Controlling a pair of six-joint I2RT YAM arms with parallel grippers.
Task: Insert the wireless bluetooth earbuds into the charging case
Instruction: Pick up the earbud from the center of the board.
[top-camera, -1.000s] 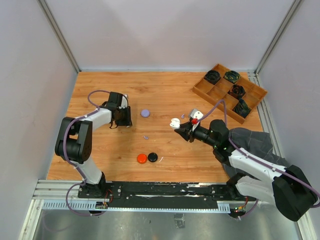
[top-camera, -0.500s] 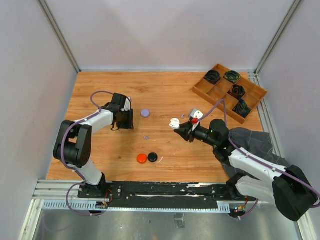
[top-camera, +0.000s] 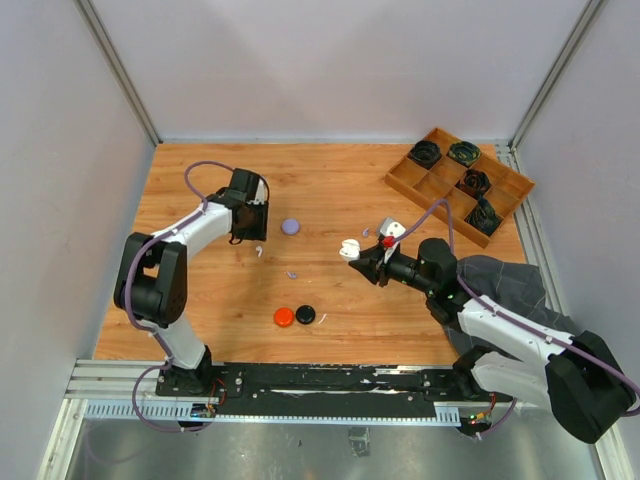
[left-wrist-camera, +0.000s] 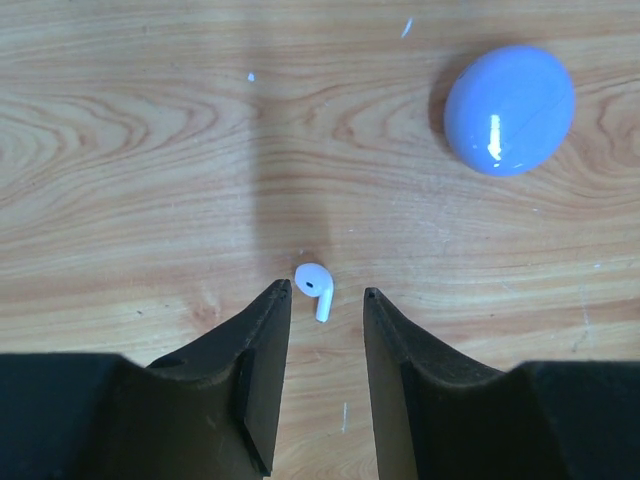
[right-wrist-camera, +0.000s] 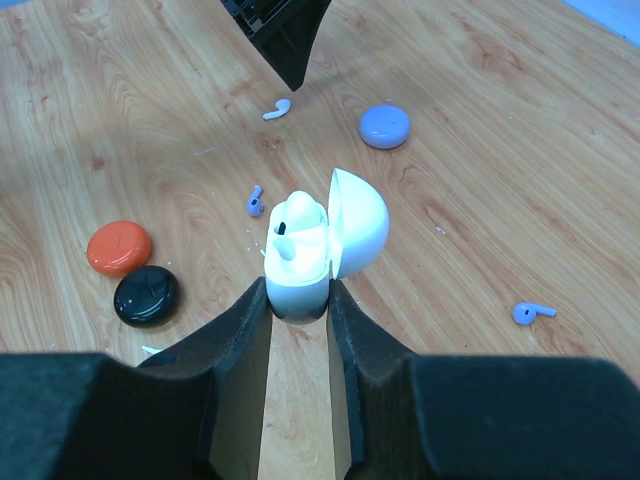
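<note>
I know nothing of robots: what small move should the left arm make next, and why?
Probably ease the left tool forward and close on the white earbud: it lies loose on the wood at its open jaws, and the right tool holds the case with its lid open.

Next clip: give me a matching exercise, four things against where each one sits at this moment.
Things
1. white charging case
2. white earbud
3. orange disc
4. wooden tray

Places
A. beside the black disc
B. lying on the table at the tips of the left claw, not gripped
C. far right corner, holding black coiled bundles
D. clamped, hinged open, in the right claw

Pairs: 1-D, 2-B, 3-A, 4-C
</note>
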